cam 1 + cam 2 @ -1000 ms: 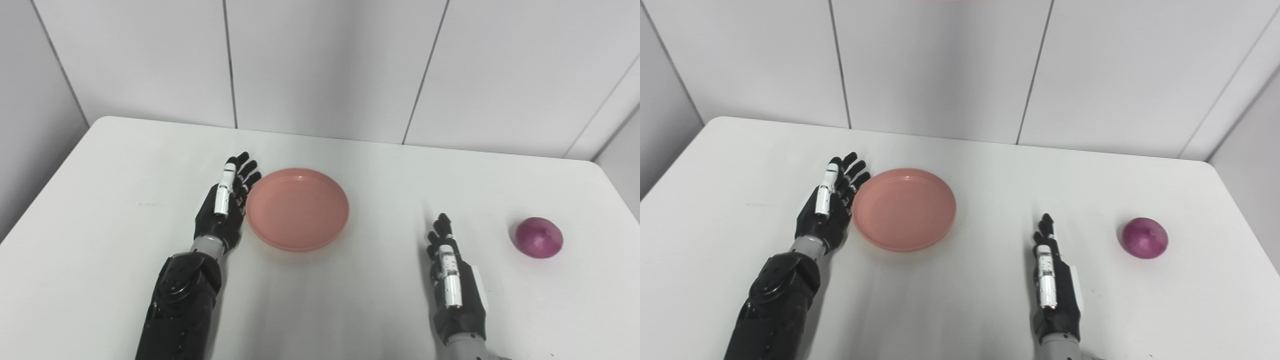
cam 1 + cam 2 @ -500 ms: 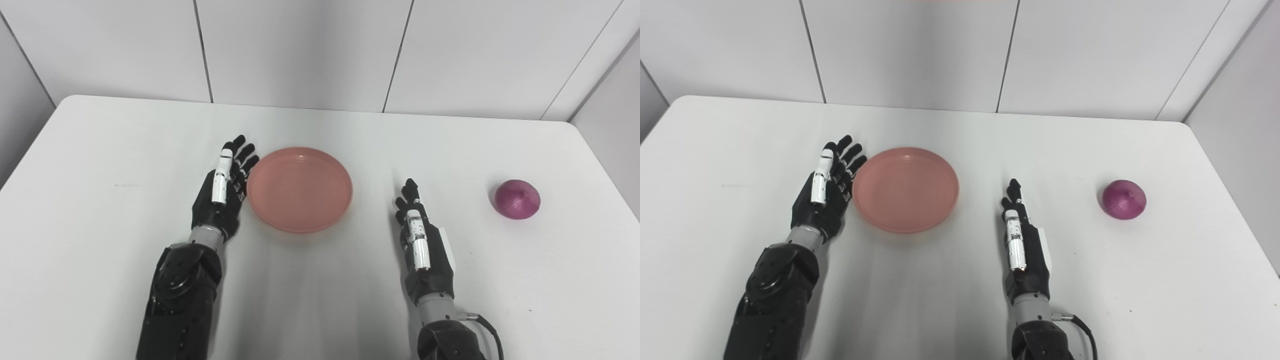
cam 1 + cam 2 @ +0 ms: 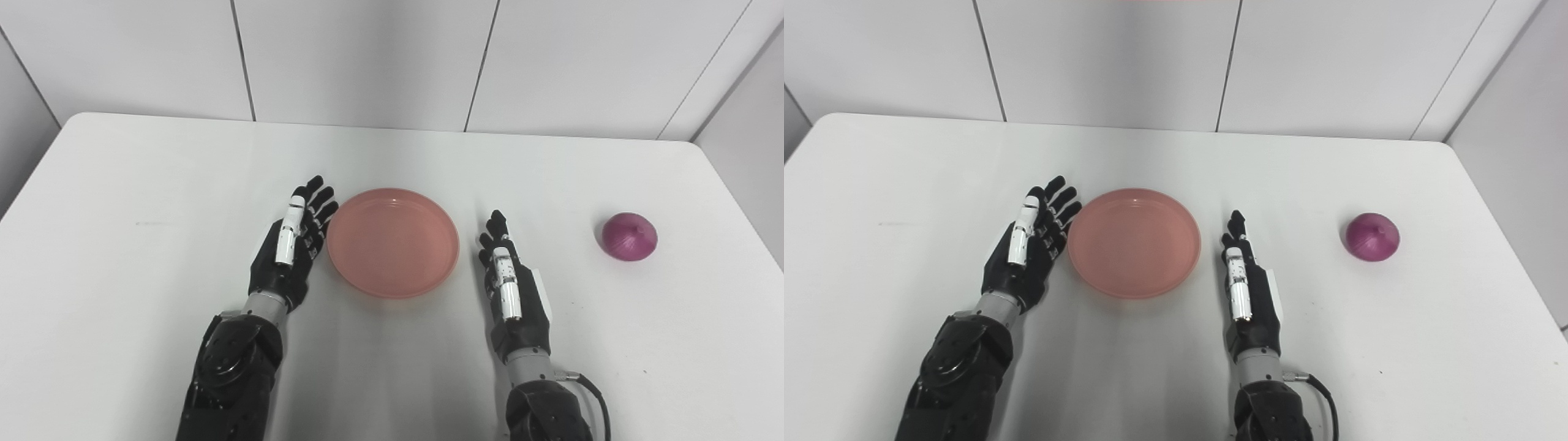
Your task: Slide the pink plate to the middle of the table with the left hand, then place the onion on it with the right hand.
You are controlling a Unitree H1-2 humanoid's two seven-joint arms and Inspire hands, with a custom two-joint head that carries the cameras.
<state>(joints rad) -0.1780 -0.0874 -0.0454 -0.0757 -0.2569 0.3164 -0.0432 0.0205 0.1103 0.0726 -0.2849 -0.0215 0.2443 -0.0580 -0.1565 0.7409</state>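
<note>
The round pink plate (image 3: 393,241) lies flat near the table's middle. My left hand (image 3: 291,245) stands edge-on with fingers stretched out, open, against the plate's left rim. My right hand (image 3: 511,288) rests open on the table just right of the plate, fingers straight, a small gap from the rim. The purple onion (image 3: 629,236) sits alone farther right, well apart from the right hand. In the right eye view the same layout shows: plate (image 3: 1134,241), onion (image 3: 1372,236).
The white table (image 3: 122,214) has rounded far corners and ends at grey wall panels behind. Its right edge runs close to the onion. A cable (image 3: 597,398) hangs from the right wrist.
The camera tilted and shifted between frames. The left hand has pushed the plate a little to the right. The right hand moved forward and left, nearer the plate's right rim.
</note>
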